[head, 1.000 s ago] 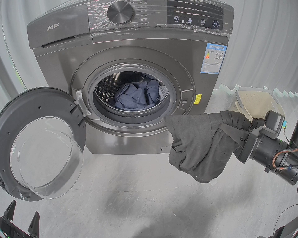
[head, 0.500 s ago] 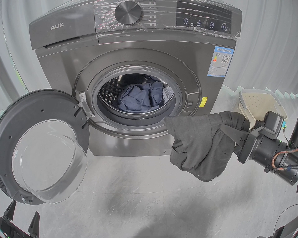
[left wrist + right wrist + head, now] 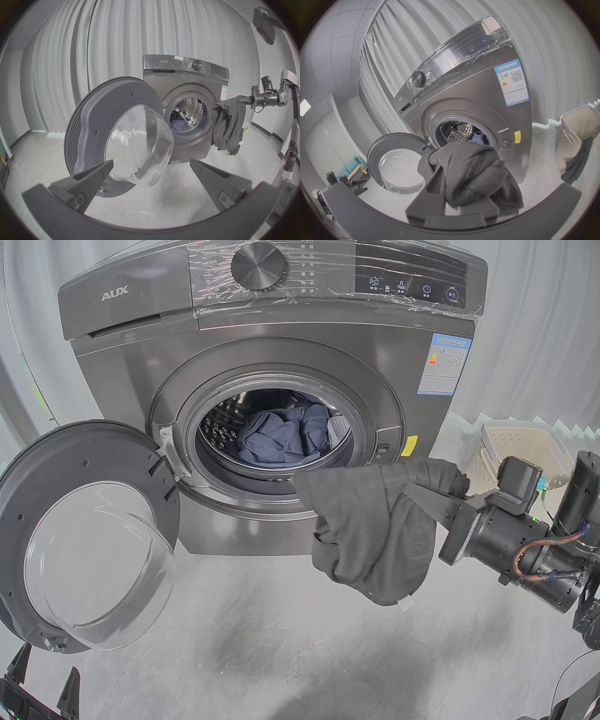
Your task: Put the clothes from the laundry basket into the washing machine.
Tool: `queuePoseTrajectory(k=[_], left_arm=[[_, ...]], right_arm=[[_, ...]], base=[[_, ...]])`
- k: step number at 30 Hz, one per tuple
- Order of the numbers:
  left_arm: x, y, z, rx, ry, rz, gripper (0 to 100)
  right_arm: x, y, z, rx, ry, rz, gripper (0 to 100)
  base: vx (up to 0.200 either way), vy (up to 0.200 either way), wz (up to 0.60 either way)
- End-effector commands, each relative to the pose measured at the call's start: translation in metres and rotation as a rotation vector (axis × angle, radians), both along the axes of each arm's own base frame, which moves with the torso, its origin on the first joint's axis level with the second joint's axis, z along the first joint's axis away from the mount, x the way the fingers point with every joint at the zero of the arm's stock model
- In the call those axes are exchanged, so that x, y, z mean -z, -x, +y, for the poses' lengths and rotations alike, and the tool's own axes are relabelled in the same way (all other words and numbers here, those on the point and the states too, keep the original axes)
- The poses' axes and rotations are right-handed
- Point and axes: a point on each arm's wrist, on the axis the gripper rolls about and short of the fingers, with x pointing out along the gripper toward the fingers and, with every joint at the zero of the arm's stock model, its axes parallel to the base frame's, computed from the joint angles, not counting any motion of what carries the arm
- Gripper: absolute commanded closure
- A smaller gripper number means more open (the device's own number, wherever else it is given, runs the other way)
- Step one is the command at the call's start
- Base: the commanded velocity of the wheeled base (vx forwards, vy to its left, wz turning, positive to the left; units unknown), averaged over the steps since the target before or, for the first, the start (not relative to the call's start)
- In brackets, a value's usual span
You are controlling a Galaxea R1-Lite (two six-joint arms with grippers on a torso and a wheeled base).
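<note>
- Floor (image 3: pixel 262 627): pale grey, faintly marbled, smooth
- Curtain (image 3: pixel 544 334): white, in upright pleats, hung across the back of the room and reaching down to the floor
- Ceiling (image 3: pixel 340 28): white square panels
- Light (image 3: pixel 303 107): a bright rectangle, near the ceiling's edge
- Wall (image 3: pixel 318 147): plain white, at the room's far side
- Skirting (image 3: pixel 265 129): a dark strip along the foot of a white wall
- Teal furniture (image 3: pixel 350 167): low, in the far corner by the wall; too small to tell more
</note>
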Motion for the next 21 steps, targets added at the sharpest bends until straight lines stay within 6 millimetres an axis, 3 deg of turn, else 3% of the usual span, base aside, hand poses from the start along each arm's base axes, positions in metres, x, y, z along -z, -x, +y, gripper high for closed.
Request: queuePoseTrajectory(k=[1, 3, 4, 5, 6, 8, 14, 21], left_arm=[[0.005, 0.0, 0.0, 0.002, -0.008, -0.005, 0], [0.003, 0.0, 0.0, 0.014, -0.009, -0.02, 0], [-0.008, 0.003, -0.001, 0.036, 0.007, -0.072, 0], [-0.038, 0.011, -0.003, 0.088, 0.012, -0.182, 0], [-0.051, 0.015, -0.004, 0.125, 0.005, -0.213, 0], [-0.061, 0.012, -0.005, 0.192, -0.01, -0.195, 0], [-0.068, -0.035, -0.009, 0.421, -0.015, 0.082, 0], [-0.073, -0.078, -0.014, 0.577, -0.051, 0.167, 0]], right_arm=[[0.018, -0.016, 0.027, -0.027, 0.015, 0.02, 100], [0.018, -0.019, 0.031, -0.027, 0.004, 0.006, 100], [0.017, -0.02, 0.035, -0.034, -0.008, -0.006, 100], [0.014, -0.021, 0.042, -0.046, -0.028, -0.025, 100], [0.012, -0.021, 0.045, -0.052, -0.035, -0.031, 100], [0.009, -0.022, 0.048, -0.058, -0.046, -0.042, 100], [0.011, -0.033, 0.061, -0.058, -0.062, -0.055, 100], [0.018, -0.045, 0.074, -0.052, -0.107, -0.102, 100]], base=[[0.0, 0.0, 0.0], [0.0, 0.0, 0.0], [0.0, 0.0, 0.0], [0.0, 0.0, 0.0], [0.0, 0.0, 0.0], [0.0, 0.0, 0.0], [0.0, 0.0, 0.0], [0.0, 0.0, 0.0]])
